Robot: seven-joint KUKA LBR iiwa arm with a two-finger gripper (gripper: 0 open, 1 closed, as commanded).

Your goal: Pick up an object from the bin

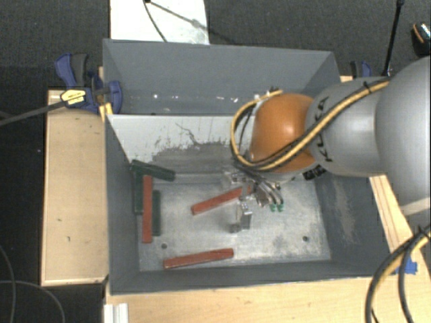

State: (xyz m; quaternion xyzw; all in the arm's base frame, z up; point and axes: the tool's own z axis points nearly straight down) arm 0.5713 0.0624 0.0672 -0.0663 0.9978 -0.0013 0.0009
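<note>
My gripper (pixel 238 223) hangs below the arm's orange cover, low over the middle of the bin floor. A red-brown flat bar (pixel 214 202) lies tilted just to its left, and the bar's right end runs up to the gripper body. Whether the gripper touches that bar I cannot tell. A second red-brown bar (pixel 199 258) lies flat near the front wall, below and left of the gripper.
At the bin's left side lie a dark green bar (pixel 153 172) set across, a vertical red-brown bar (pixel 147 210) and another dark green bar (pixel 156 213) beside it. The arm and its cover hide the right rear of the bin.
</note>
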